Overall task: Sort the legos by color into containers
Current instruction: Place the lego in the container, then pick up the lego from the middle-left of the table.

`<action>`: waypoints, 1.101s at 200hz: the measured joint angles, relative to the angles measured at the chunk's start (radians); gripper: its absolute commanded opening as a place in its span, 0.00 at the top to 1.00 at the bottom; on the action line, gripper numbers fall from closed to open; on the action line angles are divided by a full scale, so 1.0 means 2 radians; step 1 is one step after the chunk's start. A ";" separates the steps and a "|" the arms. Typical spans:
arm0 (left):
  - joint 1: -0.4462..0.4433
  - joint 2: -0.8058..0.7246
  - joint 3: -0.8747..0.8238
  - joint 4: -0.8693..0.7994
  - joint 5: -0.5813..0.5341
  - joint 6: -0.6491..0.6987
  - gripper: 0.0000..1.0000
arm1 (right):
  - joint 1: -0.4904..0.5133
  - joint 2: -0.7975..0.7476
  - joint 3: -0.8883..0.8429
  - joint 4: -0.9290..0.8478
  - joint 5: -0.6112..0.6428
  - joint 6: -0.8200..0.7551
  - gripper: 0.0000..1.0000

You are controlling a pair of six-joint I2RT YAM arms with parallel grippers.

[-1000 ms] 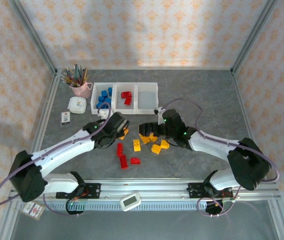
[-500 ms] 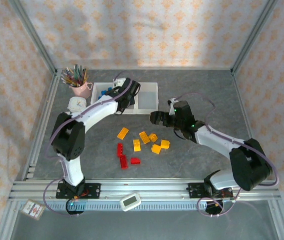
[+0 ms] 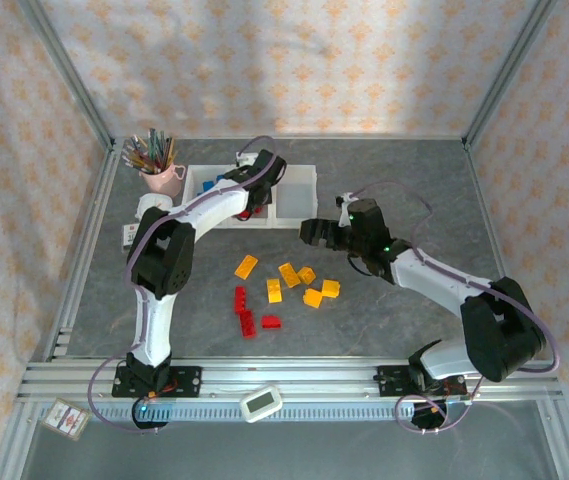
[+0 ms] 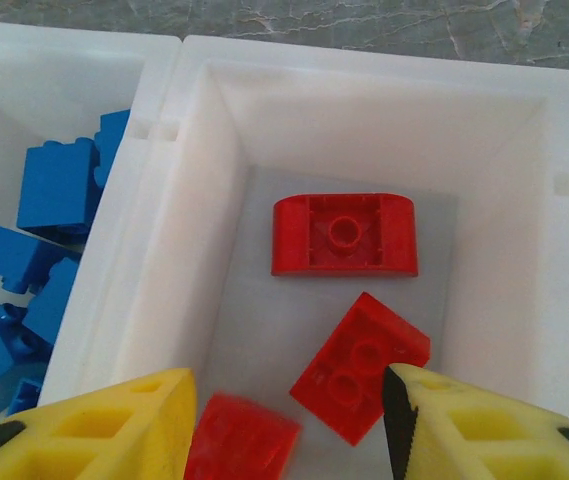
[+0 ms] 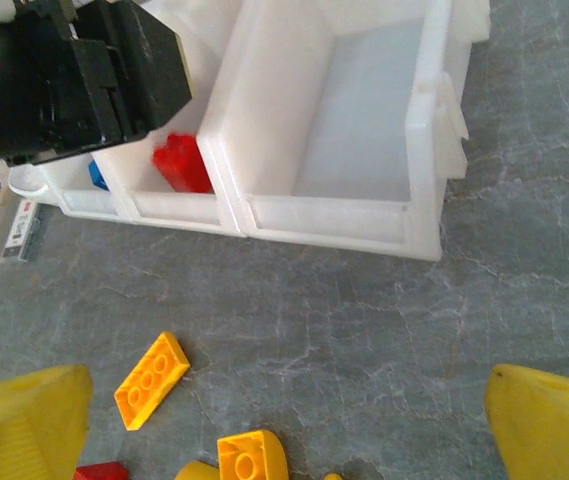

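Observation:
My left gripper hangs open over the middle container. A blurred red lego lies loose between its fingers, beside two more red legos on the bin floor. Blue legos fill the left container. In the top view the left gripper reaches over the row of containers. My right gripper stands open and empty above the table, just in front of the bare right container. Yellow legos and three red legos lie loose in front of it.
A pink cup of pencils stands left of the containers, with a white clock and a small card in front of it. A flat yellow plate lies nearest the bins. Metal frame rails border the table.
My left arm swung from the loose pile up to the middle bin, and its jaws opened, letting go of a red brick. My right gripper drew back from the yellow bricks toward the bins.

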 measured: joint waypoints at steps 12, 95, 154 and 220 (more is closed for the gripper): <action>0.000 -0.008 -0.001 -0.005 0.000 0.000 0.44 | 0.000 -0.001 0.005 -0.002 0.000 -0.002 0.00; -0.046 -0.255 -0.207 -0.012 0.024 -0.031 0.41 | 0.014 -0.007 0.006 -0.065 -0.009 -0.019 0.00; -0.127 -0.345 -0.347 -0.048 0.056 -0.119 0.41 | 0.084 -0.021 -0.014 -0.084 -0.015 -0.023 0.00; -0.165 -0.377 -0.465 -0.028 0.116 -0.197 0.40 | 0.107 -0.029 -0.082 -0.049 -0.023 -0.006 0.00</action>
